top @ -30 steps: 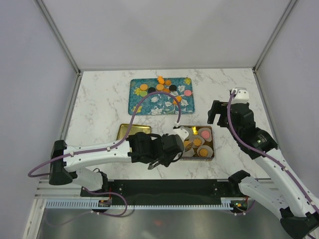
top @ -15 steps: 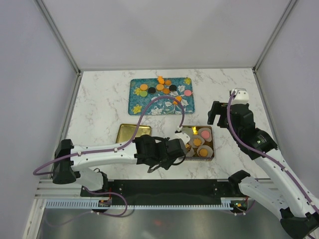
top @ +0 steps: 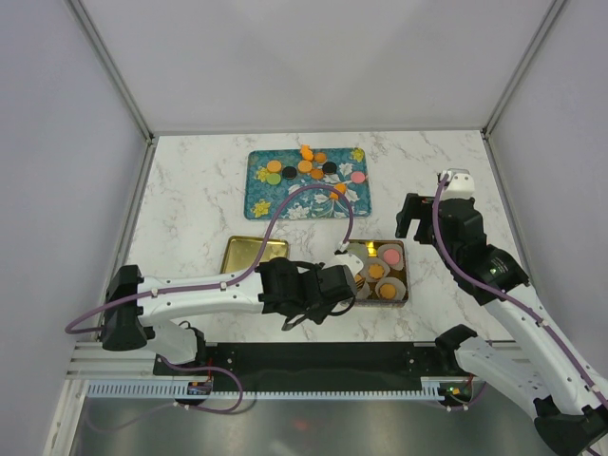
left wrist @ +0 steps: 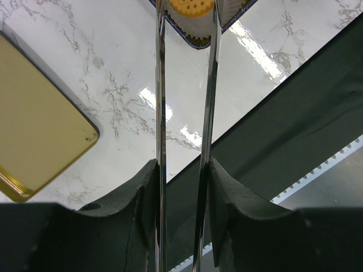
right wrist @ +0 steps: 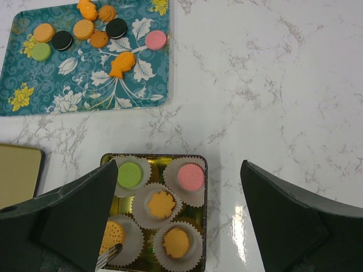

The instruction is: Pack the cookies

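Jaws of the left gripper point(left wrist: 187, 17) sit narrow over an orange cookie point(left wrist: 191, 5), grip unclear; right gripper point(right wrist: 178, 164) gapes wide.

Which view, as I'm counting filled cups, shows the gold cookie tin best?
Right wrist: the tin lies nearly whole below the camera, with five paper cups and the cookies in four of them plainly separate. Top external shows it small, its left side covered by the left arm. Left wrist catches only one corner.

Teal tray point(right wrist: 85, 85) scattered with cookies point(right wrist: 156, 39), gold tin point(right wrist: 205, 226) holding 4 in paper cups point(right wrist: 142, 198), right gripper point(right wrist: 178, 170) spread wide.
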Action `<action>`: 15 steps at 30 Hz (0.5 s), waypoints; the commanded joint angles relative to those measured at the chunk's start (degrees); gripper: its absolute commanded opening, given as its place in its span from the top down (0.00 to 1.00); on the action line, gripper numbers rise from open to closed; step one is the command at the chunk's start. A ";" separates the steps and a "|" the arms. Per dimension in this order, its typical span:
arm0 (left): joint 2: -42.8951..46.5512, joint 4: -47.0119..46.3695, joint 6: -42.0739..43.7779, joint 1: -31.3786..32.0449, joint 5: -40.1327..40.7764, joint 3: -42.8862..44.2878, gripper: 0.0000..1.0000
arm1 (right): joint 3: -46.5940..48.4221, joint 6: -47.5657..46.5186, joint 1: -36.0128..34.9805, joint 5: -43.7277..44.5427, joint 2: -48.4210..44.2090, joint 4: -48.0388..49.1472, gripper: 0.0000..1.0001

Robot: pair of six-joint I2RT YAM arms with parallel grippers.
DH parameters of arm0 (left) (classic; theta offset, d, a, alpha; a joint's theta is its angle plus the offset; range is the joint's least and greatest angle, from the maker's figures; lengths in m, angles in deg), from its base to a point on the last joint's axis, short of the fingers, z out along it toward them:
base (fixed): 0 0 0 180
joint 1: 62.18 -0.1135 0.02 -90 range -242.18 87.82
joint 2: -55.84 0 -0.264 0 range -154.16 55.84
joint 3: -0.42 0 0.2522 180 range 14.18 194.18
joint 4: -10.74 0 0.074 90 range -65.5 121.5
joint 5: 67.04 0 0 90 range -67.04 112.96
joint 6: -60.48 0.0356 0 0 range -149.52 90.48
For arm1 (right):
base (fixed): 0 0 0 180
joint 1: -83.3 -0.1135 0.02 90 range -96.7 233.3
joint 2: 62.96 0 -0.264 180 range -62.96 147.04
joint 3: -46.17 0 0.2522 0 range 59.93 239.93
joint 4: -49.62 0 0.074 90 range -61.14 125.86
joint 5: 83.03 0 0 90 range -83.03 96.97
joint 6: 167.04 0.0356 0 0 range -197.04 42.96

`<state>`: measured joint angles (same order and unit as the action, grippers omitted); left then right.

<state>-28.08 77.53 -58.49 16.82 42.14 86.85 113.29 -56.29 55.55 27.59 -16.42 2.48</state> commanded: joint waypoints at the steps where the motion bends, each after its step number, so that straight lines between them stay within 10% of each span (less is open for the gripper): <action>1: 0.42 -0.57 -1.88 0.54 0.60 0.72 0.57 | 0.07 0.08 0.06 0.56 -0.93 1.39 0.02; 15: 0.34 -0.57 -1.88 0.63 0.60 0.99 0.57 | 0.43 0.16 0.06 0.74 -1.37 0.95 0.02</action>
<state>-28.08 77.53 -58.49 16.82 42.14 86.85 113.29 -56.29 55.55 27.61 -17.01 2.46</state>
